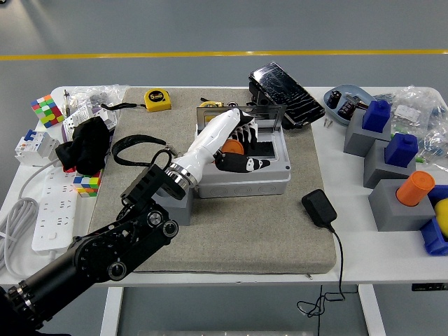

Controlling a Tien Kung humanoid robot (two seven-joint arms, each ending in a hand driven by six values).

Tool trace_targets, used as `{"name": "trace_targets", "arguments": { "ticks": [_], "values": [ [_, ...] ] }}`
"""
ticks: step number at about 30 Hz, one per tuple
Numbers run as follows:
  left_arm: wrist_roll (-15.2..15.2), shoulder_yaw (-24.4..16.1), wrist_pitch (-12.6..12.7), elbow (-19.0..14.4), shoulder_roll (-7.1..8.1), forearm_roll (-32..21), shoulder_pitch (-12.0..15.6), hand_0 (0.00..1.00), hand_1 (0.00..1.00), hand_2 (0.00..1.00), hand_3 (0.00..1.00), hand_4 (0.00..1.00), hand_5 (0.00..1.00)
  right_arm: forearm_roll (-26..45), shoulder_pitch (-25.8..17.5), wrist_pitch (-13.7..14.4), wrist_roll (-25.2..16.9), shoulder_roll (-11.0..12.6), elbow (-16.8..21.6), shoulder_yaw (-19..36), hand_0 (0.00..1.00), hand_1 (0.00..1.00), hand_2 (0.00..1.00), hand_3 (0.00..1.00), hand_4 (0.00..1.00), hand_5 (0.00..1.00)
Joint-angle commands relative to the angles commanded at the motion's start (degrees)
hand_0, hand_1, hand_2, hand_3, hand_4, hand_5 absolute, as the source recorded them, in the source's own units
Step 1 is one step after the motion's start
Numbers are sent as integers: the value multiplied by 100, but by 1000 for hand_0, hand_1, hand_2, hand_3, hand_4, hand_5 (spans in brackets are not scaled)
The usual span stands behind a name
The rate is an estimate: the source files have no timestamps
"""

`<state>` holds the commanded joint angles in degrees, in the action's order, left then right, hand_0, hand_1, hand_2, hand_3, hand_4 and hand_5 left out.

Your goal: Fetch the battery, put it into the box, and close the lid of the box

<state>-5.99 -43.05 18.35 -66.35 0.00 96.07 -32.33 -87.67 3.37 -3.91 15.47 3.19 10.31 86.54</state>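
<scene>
An orange battery (234,148) is held in my left hand (241,151), fingers curled around it, above the open cavity of the grey box (280,176) at the mat's middle. The box's clear lid (269,117) stands upright along its far edge. My white forearm crosses the box's left wall and hides part of the cavity. The grey holder block (179,204) sits left of the box, partly covered by my arm. My right hand is out of the picture.
A yellow tape measure (157,99) and a black slab (285,93) lie behind the box. A black charger (320,208) with its cord sits to the right. Grey holders with blue and orange batteries (413,189) stand far right. A power strip (49,210) and black cloth (87,145) are left.
</scene>
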Motion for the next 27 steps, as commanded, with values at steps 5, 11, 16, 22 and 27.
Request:
{"name": "trace_targets", "arguments": {
  "ticks": [5,11,16,22,27],
  "values": [
    [-13,170,65,403,0,270,-273,10,2,69,207,998,2,-4,-3,-8,5,-6,0,-23,643,661,677,582,970,580],
    [-113,323,153,811,0,255,-467,10,2,69,206,998,2,-27,-1,-15,16,-9,0,-41,644,663,678,582,970,580],
    [-211,390,257,1023,0,133,-566,10,2,70,206,998,2,-37,10,-17,24,-2,0,-47,644,662,678,581,970,580],
    [-406,475,354,1125,0,-78,-580,21,17,141,240,998,2,-3,19,-16,21,0,0,-83,644,662,678,581,969,579],
    [-671,515,472,1157,0,-324,-562,131,181,238,332,998,124,-8,20,-18,21,-1,0,-94,643,662,678,582,969,580]
  ]
}}
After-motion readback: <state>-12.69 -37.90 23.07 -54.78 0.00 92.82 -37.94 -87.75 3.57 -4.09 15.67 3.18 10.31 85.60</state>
